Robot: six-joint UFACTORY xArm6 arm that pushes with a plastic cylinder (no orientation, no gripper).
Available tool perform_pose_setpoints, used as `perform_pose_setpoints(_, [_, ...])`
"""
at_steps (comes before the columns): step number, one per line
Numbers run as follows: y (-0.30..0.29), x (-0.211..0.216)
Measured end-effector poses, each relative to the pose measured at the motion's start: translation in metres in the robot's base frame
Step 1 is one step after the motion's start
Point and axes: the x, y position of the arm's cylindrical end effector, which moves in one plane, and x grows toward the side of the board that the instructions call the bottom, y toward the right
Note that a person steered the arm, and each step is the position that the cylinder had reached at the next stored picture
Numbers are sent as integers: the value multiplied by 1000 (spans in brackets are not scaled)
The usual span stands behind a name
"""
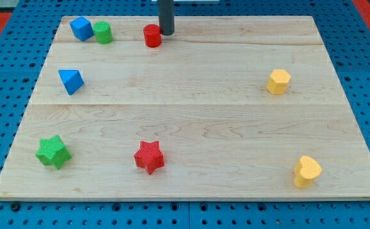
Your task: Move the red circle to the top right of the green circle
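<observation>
The red circle (pixel 151 35) sits near the view's top edge of the wooden board (pixel 191 108), left of centre. The green circle (pixel 102 32) stands to its left, a short gap away, touching a blue cube (pixel 81 28). My tip (pixel 166 32) is at the red circle's right side, touching or almost touching it, slightly towards the view's top.
A blue triangle-like block (pixel 71 81) lies at the left. A green star (pixel 52 151) and a red star (pixel 149 156) lie near the view's bottom. A yellow hexagon (pixel 277 81) and a yellow heart (pixel 307 171) lie at the right.
</observation>
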Motion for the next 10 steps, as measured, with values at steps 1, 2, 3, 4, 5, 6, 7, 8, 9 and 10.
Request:
perform_pose_setpoints(1, [-28, 23])
perform_pose_setpoints(2, [-50, 60])
perform_pose_setpoints(3, [-61, 87])
perform_pose_setpoints(4, [-94, 88])
perform_pose_setpoints(5, [-88, 73])
perform_pose_setpoints(6, [-69, 66])
perform_pose_setpoints(7, [-58, 47])
perform_pose_setpoints(8, [-58, 21])
perform_pose_setpoints(9, [-74, 13])
perform_pose_setpoints(10, [-125, 36])
